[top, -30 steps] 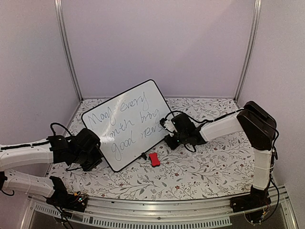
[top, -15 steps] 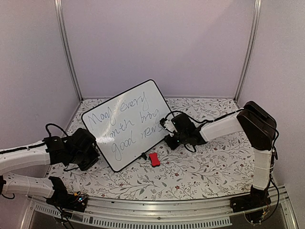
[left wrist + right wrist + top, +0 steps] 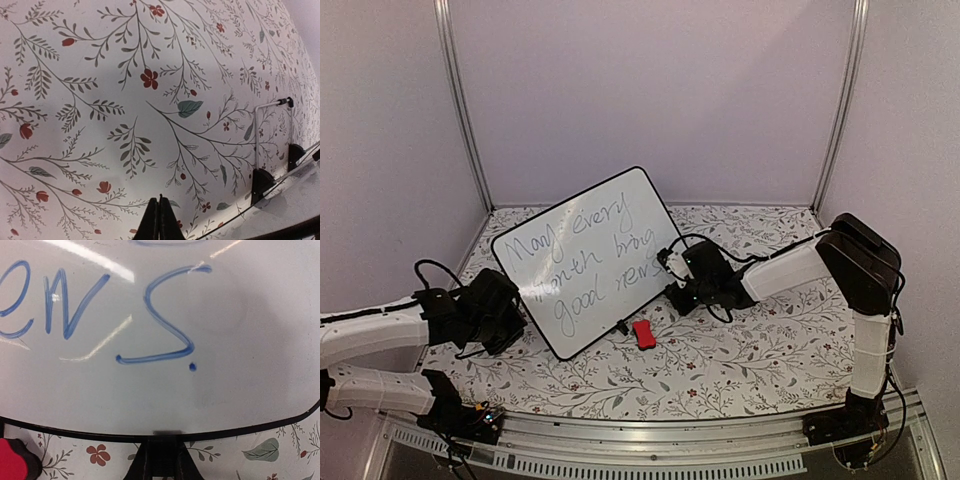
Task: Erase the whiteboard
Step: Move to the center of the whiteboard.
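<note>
Top view: the whiteboard [image 3: 588, 260] stands tilted on the floral surface [image 3: 740, 340], writing unerased. The left jaws sit at its lower-left corner, the right jaws at its right edge, and the red eraser [image 3: 643, 334] lies unheld just in front of the board. Left wrist: left jaws shut on nothing, low over the surface, with the board's corner at lower right. Right wrist: right jaws closed at the black frame [image 3: 100, 432], and whether they pinch it I cannot tell. Risk: neither holds the eraser, and a nudge from either side could tip or slide the propped board.
</note>
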Motion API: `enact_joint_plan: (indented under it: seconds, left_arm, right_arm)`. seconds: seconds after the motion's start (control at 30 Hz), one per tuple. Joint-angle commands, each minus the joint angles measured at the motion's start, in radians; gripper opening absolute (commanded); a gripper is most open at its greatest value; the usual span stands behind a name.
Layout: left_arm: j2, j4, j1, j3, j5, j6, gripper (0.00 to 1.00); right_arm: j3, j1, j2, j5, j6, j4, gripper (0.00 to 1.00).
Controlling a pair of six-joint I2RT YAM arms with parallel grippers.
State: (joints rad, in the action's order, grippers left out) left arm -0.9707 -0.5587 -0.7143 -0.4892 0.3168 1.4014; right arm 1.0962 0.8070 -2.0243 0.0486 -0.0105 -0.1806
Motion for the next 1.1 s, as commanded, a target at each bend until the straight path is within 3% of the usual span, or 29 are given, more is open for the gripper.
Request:
enact_joint_plan:
  seconds: [0.0, 0.6, 1.07]
  left_arm:
    - [-0.058, 0.079, 0.016, -0.014, -0.011, -0.047, 0.0]
    - [-0.222, 0.299, 0.005, -0.025, -0.096, -0.068, 0.0]
    - [-0.298, 0.382, -0.048, -0.06, -0.097, -0.079, 0.0]
  right_arm:
    - [-0.028, 0.004, 0.029, -0.001, -0.017, 0.03, 0.0]
    - [-0.045, 0.012, 0.046, -0.026, -0.017, 0.016, 0.0]
    - [-0.046, 0.012, 0.042, -0.018, -0.017, 0.015, 0.0]
